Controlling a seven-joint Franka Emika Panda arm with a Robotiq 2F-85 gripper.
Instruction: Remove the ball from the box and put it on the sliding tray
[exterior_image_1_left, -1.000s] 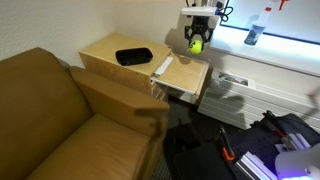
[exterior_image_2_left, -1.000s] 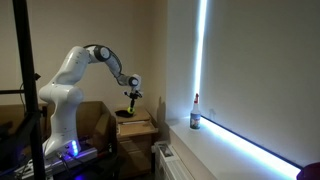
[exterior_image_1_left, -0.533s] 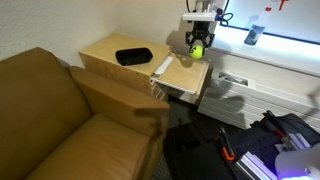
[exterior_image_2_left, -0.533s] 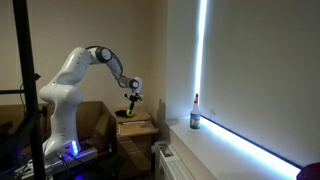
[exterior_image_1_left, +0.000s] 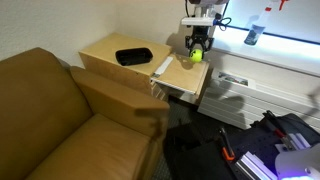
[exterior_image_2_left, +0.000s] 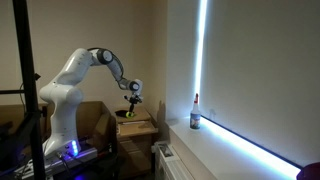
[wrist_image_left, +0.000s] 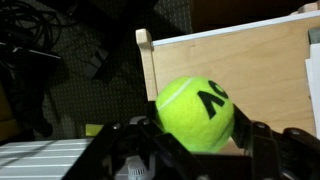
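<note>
My gripper is shut on the yellow-green ball and holds it low over the far end of the sliding tray, a light-wood shelf with a white strip. In the wrist view the ball fills the space between the black fingers, with the tray's wood right behind it. The black box lies empty on the cabinet top, well away from the gripper. The gripper also shows in an exterior view, above the tray.
A tan sofa stands beside the light-wood cabinet. A white sill with a small bottle runs behind the tray. Black cables and gear lie on the floor below the tray's edge.
The gripper has lowered with the ball, moving down toward the sliding tray. The box has not moved.
</note>
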